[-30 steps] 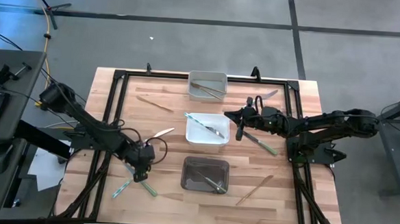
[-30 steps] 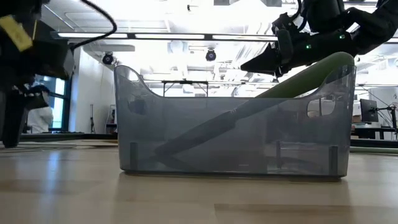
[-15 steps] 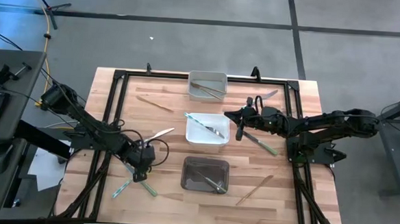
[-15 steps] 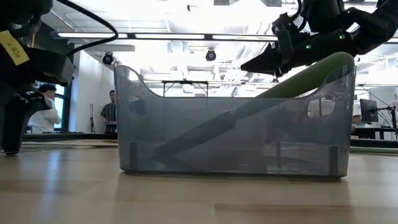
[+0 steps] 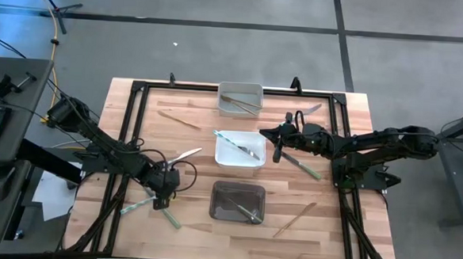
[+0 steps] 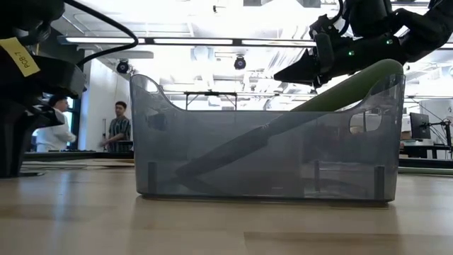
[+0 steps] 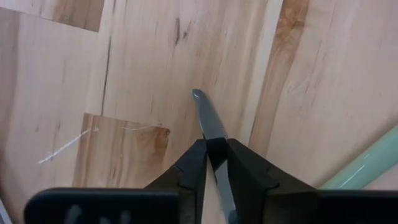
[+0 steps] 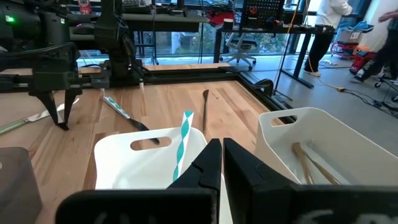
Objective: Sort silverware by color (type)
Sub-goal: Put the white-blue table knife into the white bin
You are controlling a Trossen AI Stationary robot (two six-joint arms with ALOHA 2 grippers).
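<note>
Knife: grey blade pinched between the fingers of the left pincer, tip pointing ahead over bare worktop. The handle is hidden in the wrist view. From above, a pale handle runs out from that pincer at the near-left part of the worktop; it is probably this knife's, and whether it is blue or green is not settled.

Surroundings: a second, green piece lies just beside it. Three bins stand in a row down the middle: the far bin with tan pieces, the white bin with a blue piece, and the dark bin with a green one. Another knife lies between the pincer and the white bin.

Right pincer: waits beside the white bin, fingers pressed together, nothing held.

Assessment: the grip is on the thin, smooth blade, so the heavier handle may swing or slip.

Recommendations:
- lift straight up, well clear of the neighbouring green piece
- keep the carry slow and level
- confirm handle colour before choosing a bin
- clear the bin wall, then release low inside, so the knife does not rest across the rim
</note>
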